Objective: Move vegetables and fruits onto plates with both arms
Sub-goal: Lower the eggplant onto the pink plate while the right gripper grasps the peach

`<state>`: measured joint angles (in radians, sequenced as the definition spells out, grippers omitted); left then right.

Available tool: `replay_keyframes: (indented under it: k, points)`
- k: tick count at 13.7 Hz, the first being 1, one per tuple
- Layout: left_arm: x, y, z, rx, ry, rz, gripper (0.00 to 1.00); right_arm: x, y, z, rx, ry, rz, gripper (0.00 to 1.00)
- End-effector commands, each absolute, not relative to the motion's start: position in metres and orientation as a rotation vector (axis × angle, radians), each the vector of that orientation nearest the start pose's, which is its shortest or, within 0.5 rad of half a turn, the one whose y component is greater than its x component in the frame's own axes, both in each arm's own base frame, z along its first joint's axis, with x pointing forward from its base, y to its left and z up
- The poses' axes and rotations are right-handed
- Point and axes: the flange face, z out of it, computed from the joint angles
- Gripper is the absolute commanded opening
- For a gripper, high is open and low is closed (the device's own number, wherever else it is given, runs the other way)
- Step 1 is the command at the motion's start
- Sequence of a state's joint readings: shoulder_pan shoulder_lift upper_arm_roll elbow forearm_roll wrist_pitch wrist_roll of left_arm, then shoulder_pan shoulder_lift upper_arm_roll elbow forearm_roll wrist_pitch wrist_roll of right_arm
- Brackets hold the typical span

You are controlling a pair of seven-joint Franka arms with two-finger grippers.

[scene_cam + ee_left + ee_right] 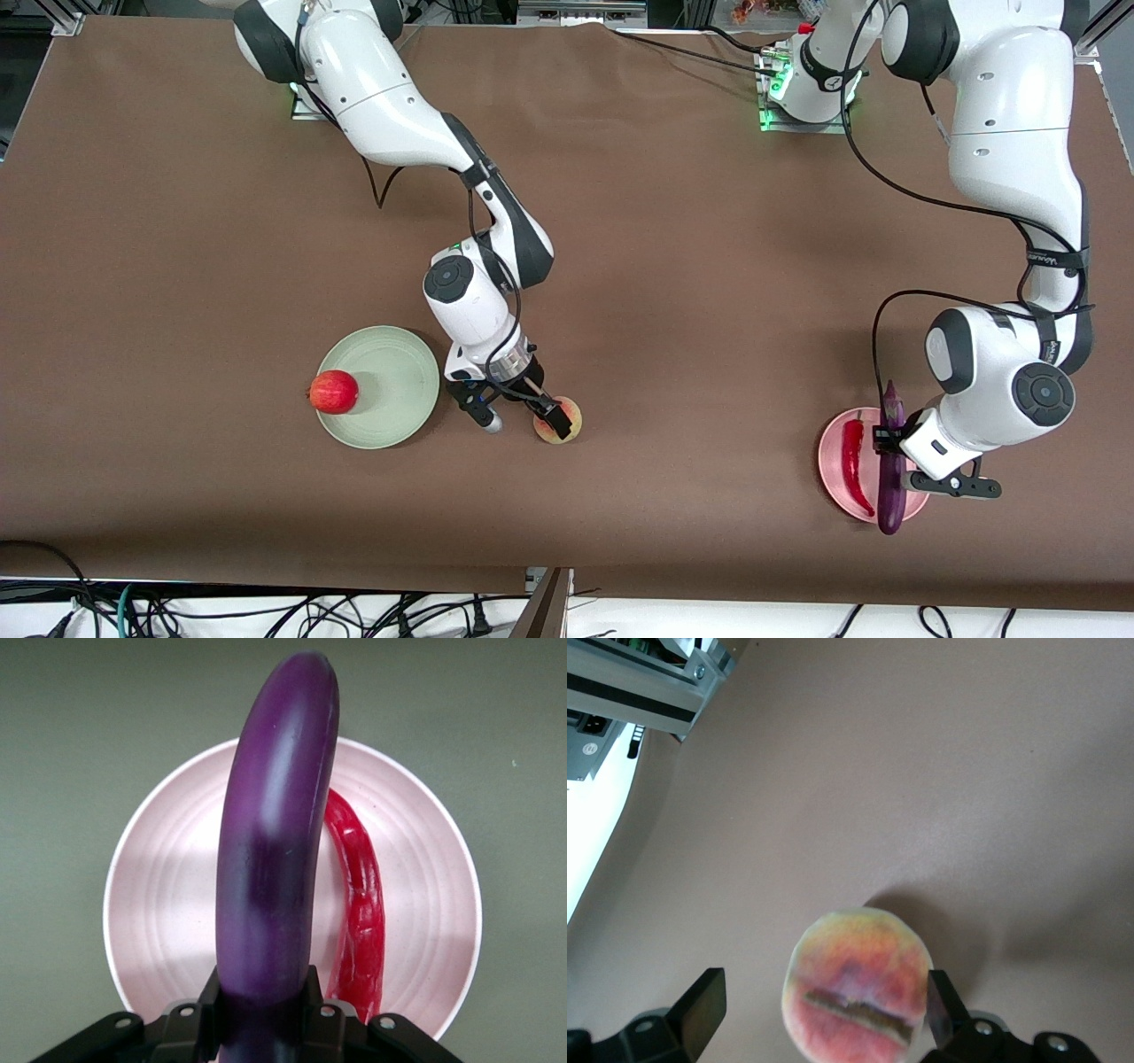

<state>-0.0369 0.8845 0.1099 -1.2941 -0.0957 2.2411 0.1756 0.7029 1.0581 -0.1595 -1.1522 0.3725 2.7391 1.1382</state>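
While the left claw grips the slim purple eggplant at lower right, centre the open right claw around the blushed peach, lower centre.

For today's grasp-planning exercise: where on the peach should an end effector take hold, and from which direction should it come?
Grip the peach across its widest middle, coming straight down from above. It is round, sits alone on the bare table beside the green plate, and nothing crowds its flanks. The right end effector already stands open with a finger on either side of it, which probably suits it.
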Motion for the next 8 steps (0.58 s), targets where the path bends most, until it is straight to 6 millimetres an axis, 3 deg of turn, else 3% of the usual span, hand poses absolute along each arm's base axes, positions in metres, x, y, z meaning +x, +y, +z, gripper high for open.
replay_keyframes:
  k: [1,3,4,5,6,8]
  points:
    - [0.751,0.039,0.212,-3.137,0.143,-0.095,0.25,0.672,0.446,0.191,-2.427,0.995,-0.385,1.00]
    - [0.750,0.045,0.208,-3.139,0.125,-0.091,0.88,0.670,0.449,0.183,-2.423,0.993,-0.389,1.00]
    - [0.751,0.044,0.212,-3.145,0.109,-0.102,1.00,0.670,0.450,0.180,-2.420,0.989,-0.395,1.00]
    - [0.752,0.042,0.215,-3.161,0.091,-0.111,1.00,0.668,0.453,0.179,-2.424,0.982,-0.393,0.99]
    - [0.754,0.041,0.219,-3.164,0.086,-0.121,1.00,0.668,0.453,0.181,-2.427,0.975,-0.399,0.89]
    - [0.757,0.028,0.230,-3.167,0.108,-0.138,1.00,0.669,0.453,0.184,-2.435,0.949,-0.411,0.47]
